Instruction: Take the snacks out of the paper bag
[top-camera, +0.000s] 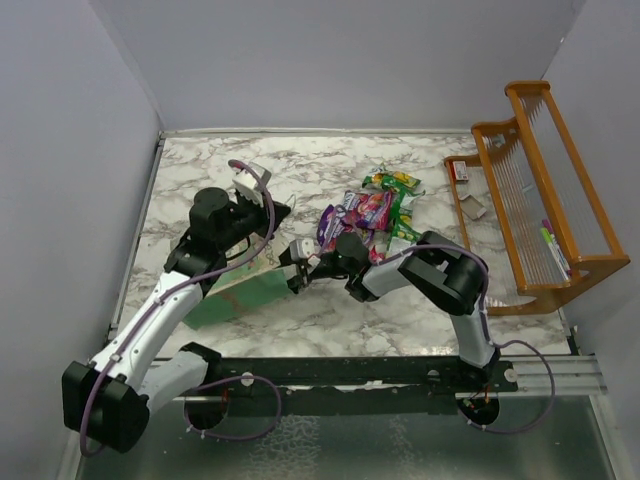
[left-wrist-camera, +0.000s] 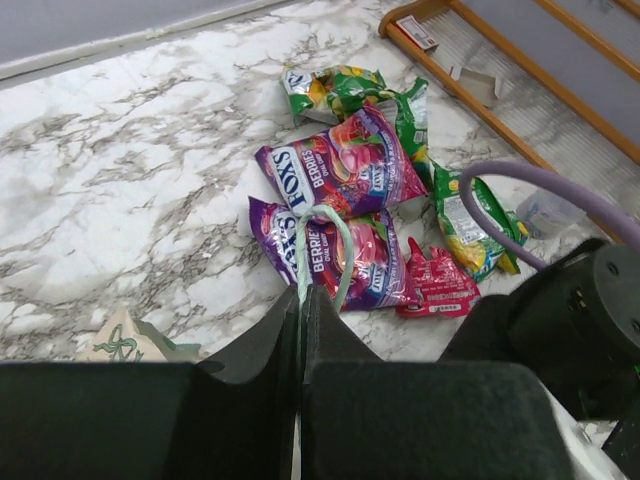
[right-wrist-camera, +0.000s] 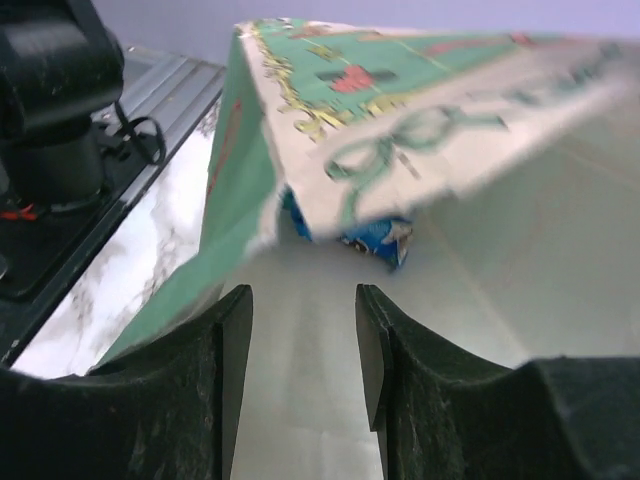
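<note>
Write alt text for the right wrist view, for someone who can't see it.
The right hand, its two black fingers apart and empty, points into the open mouth of a pale-green paper bag, where a blue snack packet lies deep under the sagging printed wall. Marble table shows at left.

**Surroundings, as I see them from the remote console.**

- **(a)** Marble-patterned tabletop, spreading out on all sides of my right gripper.
- **(b)** Orange wooden rack, well to the right of that gripper at the table's right edge. Its long rails run away from me.
- **(c)** Green and pink markers, within the rack near its closer end.
- **(d)** Small red-and-white tag and a pale folded scrap, at the rack's foot on the side facing the gripper.
- **(e)** Translucent cup, ahead and right of my left gripper, just beside the rack.
- **(f)** Plain pale walls, beyond and to either side of both grippers.
</note>
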